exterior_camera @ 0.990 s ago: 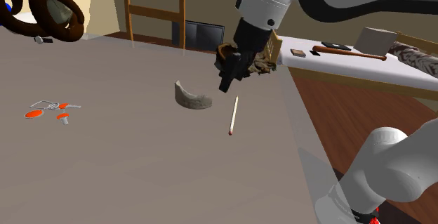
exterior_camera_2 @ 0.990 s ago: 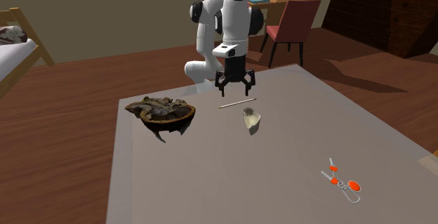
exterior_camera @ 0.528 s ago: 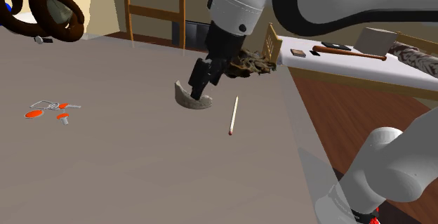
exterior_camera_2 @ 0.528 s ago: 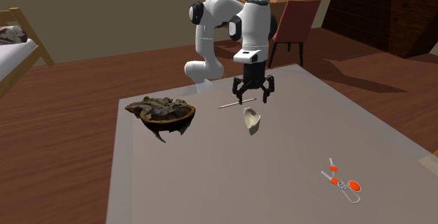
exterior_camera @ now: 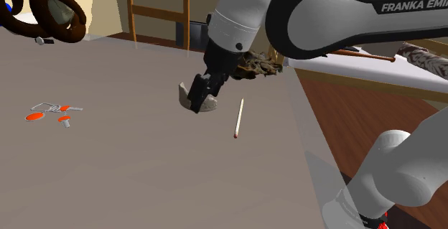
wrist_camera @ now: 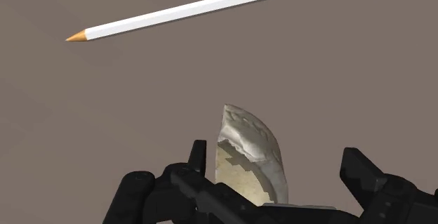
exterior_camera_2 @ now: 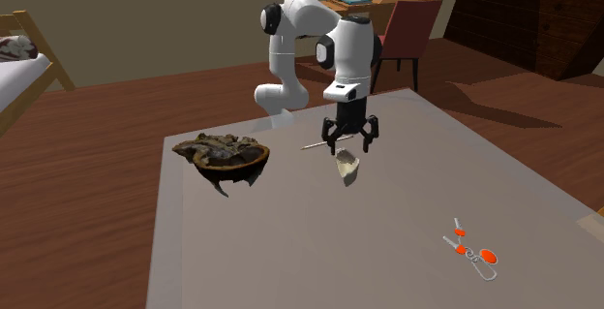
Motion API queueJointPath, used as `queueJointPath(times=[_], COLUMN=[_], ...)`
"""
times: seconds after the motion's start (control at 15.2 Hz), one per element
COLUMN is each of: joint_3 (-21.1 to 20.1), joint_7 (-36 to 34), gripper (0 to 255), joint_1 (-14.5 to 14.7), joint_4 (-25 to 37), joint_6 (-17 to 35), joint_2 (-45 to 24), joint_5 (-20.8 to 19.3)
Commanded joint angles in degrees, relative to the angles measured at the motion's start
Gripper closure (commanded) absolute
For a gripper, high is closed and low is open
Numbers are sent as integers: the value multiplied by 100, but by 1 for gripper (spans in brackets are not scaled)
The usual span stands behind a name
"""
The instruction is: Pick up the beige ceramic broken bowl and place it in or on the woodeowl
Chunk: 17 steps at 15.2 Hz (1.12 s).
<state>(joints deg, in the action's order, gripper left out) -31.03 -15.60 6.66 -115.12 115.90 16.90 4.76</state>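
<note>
A beige broken bowl shard (exterior_camera_2: 347, 167) lies on the grey-brown table (exterior_camera_2: 387, 249), curved rim up. My black gripper (exterior_camera_2: 349, 145) hangs just over it, open. In the wrist view the shard (wrist_camera: 249, 156) sits between the gripper's (wrist_camera: 277, 156) spread fingers, nearer one of them, and I cannot tell whether that one touches it. From the shoulder view the gripper (exterior_camera: 199, 102) covers part of the shard (exterior_camera: 187, 93). The dark wooden bowl (exterior_camera_2: 225, 157), with brownish rubble-like contents, stands toward the second exterior view's left; it also peeks out behind the arm (exterior_camera: 253, 64).
A white pencil (exterior_camera: 238, 117) lies close beside the shard, toward the stand. An orange-and-metal object (exterior_camera: 50, 112) rests far off on the table. The table edge (exterior_camera: 305, 127) runs along the shoulder view's right. A wooden chair (exterior_camera: 158, 8) stands behind the table.
The gripper has travelled from beside the wooden bowl toward the shard and come down over it. It stayed open. The shard, pencil and wooden bowl have not moved.
</note>
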Motion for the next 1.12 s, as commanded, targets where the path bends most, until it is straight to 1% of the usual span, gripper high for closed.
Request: queueJointPath(times=[0.0, 0.33, 0.4, 0.99, 1.06], joint_3=[-5, -5, -5, -5, 1], joint_7=[-5, -5, -5, -5, -3], gripper=[0, 0, 255, 255, 255], joint_1=[1, 1, 1, 1, -2], joint_4=[-8, -8, -8, -8, 70], joint_6=[14, 13, 13, 14, -62], joint_2=[-4, -4, -4, -4, -6], joint_5=[-2, -2, -2, -2, -6])
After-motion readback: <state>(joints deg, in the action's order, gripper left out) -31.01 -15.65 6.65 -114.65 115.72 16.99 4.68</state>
